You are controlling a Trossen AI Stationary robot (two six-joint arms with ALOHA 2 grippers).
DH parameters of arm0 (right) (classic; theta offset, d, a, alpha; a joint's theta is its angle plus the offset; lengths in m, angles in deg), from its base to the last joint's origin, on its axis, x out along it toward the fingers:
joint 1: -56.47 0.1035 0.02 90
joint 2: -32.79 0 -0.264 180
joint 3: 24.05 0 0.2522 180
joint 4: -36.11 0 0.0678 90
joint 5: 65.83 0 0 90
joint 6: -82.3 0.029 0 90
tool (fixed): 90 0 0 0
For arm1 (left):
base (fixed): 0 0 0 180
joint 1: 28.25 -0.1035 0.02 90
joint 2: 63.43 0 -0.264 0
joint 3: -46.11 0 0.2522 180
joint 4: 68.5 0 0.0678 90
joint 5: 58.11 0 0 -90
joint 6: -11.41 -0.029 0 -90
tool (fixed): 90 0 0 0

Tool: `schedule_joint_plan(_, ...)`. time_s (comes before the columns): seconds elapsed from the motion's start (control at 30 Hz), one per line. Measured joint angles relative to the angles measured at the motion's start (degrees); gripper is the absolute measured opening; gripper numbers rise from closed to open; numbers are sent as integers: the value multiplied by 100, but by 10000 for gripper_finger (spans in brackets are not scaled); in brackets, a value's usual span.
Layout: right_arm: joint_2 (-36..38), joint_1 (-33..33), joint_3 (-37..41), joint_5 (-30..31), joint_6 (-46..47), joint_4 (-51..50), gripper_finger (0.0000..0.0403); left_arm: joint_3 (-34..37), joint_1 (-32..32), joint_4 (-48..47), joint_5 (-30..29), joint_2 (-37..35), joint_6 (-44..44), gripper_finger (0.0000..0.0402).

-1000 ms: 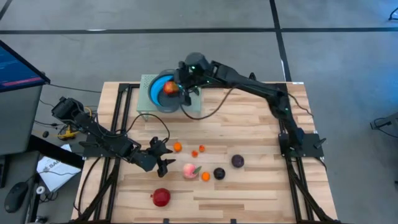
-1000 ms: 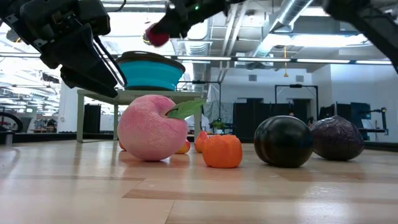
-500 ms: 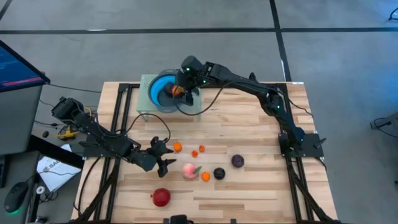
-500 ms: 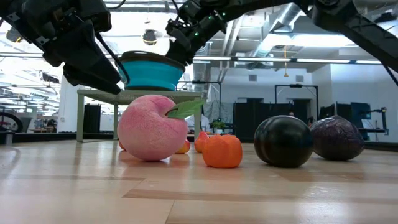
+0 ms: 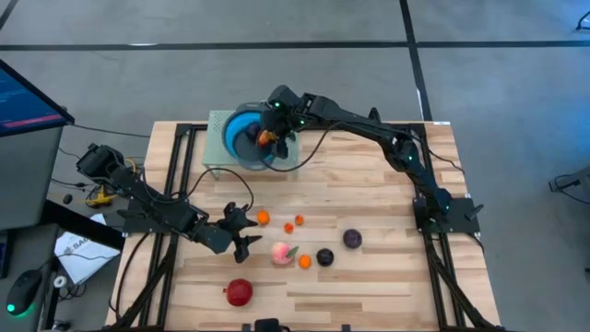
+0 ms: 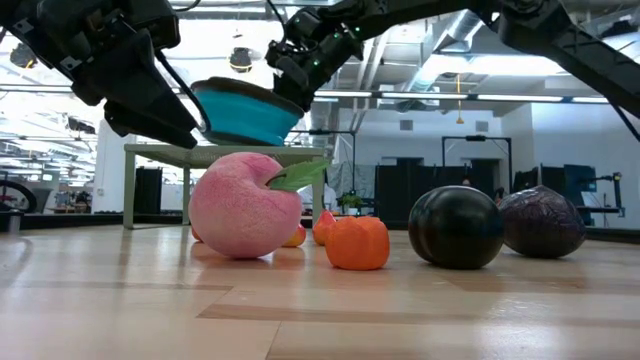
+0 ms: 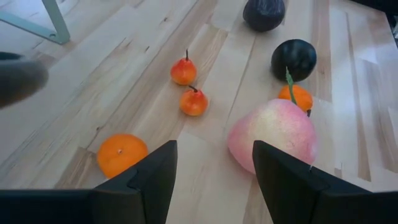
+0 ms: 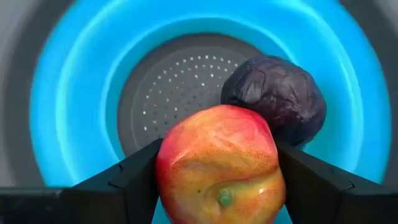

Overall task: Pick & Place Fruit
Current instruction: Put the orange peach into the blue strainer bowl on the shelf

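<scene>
A blue bowl [image 5: 241,136] stands on a pale green stand [image 5: 217,152] at the table's far side and looks tilted in the low view [image 6: 240,112]. A dark purple fruit [image 8: 277,99] lies in it. My right gripper [image 8: 217,180] reaches down into the bowl, shut on a red-and-yellow fruit [image 8: 217,162]. My left gripper [image 7: 214,180] hovers open near the table's left, just short of the pink peach [image 7: 273,134] and an orange [image 7: 121,154]. A red apple [image 5: 239,292], dark plums [image 5: 324,257] and tiny oranges [image 5: 288,227] rest on the wood. My right gripper pinches the red-and-yellow fruit by its two opposite sides [image 8: 166,168] between its two fingers [image 8: 130,177]. It comes slanting down from the table's right and far side. The fruit sits inside the bowl's rim beside the purple fruit; whether it rests on the bowl's bottom is hidden.
The loose fruit lies in a cluster at mid-table, from the orange [image 5: 263,218] to a purple plum [image 5: 352,239]. Black frame rails run along the table's left [image 5: 175,184] and right [image 5: 433,212] sides. A monitor [image 5: 28,97] stands off the left edge.
My right gripper has gone down into the blue bowl with the red-and-yellow fruit and tipped further downward. The fruit, earlier above the rim, now sits low inside the bowl. In the low view the bowl has tipped out of level.
</scene>
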Motion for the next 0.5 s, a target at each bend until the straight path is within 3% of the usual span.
schedule_joint_plan(0.3,7,-4,0,0,-17,-5,336,0,0,-2,0,0,-4,204)
schedule_joint_plan(0.5,7,4,-82,0,-18,199,342,0,0,-2,0,0,-4,204)
